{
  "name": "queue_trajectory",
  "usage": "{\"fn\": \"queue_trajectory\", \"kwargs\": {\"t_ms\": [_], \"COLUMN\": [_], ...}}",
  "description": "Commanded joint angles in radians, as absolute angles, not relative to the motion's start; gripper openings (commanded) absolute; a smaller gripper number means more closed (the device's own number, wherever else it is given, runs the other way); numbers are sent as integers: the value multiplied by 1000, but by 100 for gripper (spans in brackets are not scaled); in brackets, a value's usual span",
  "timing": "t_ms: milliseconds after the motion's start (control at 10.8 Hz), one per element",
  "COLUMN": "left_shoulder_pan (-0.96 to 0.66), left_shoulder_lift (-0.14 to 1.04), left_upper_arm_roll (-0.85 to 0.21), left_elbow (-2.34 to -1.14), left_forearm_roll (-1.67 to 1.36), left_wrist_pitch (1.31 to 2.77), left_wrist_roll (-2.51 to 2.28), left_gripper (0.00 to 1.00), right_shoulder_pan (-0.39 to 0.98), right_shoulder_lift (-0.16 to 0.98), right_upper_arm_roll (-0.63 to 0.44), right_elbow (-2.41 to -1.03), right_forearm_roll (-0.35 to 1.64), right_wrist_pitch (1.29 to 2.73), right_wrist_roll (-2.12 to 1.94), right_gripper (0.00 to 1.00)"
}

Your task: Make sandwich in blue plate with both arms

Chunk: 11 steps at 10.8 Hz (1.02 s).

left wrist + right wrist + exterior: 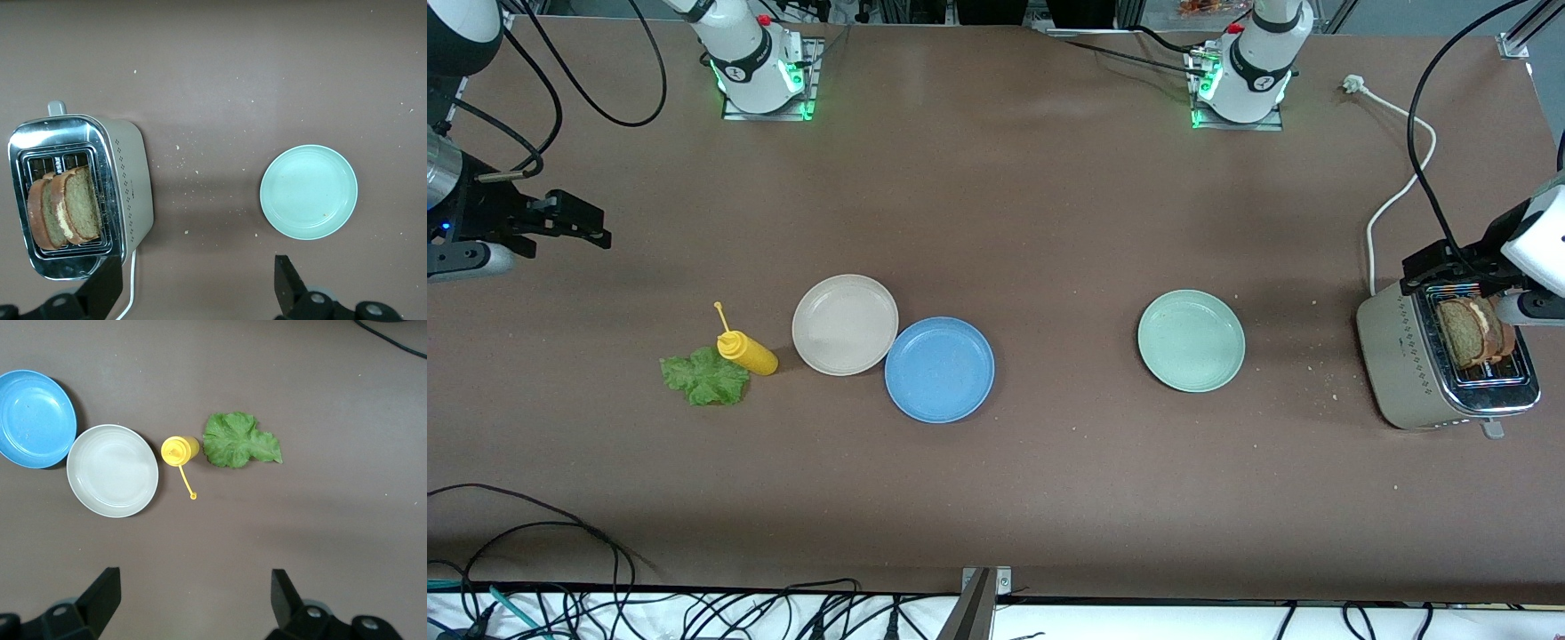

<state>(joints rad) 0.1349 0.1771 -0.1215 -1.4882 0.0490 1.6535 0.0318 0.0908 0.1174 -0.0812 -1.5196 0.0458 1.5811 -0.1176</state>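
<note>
My round blue plate (939, 369) touches the round beige plate (845, 324); brown bread slices (1474, 332) stand in the silver metal toaster (1405, 373).

No readable text, label or number anywhere (arm-base markings too small).

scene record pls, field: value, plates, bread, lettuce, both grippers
blue plate: bare, touching the beige plate, nearer the front camera than it
mint plate: bare, between the blue plate and the toaster
bread slices: standing in the toaster's slot, at the left arm's end of the table
lettuce leaf: flat on the table beside the yellow squeeze bottle
left gripper: open, up in the air by the toaster, holding nothing
right gripper: open, empty, up over the right arm's end of the table
sandwich: not started
</note>
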Motion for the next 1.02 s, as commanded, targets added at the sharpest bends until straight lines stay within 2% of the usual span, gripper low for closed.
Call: {"fn": "queue_trajectory", "kwargs": {"t_ms": [0, 930], "left_shoulder_pan": [140, 135], "left_shoulder_lift": [158, 156], "left_upper_arm_roll": [-127, -127], "left_elbow": [-1509, -1508], "left_forearm_roll": [66, 66], "left_wrist_pitch": [1651, 1638], "left_wrist_roll": [55, 57], "left_gripper": [100, 100], "right_shoulder_pan": [87, 91], "right_shoulder_lift": [118, 115], "right_upper_arm_roll": [-80, -77], "right_elbow": [-1505, -1505], "right_forearm_roll": [57, 58], "right_wrist_pitch": [1578, 1577], "right_wrist_roll": [-123, -121], "right_gripper": [100, 100]}}
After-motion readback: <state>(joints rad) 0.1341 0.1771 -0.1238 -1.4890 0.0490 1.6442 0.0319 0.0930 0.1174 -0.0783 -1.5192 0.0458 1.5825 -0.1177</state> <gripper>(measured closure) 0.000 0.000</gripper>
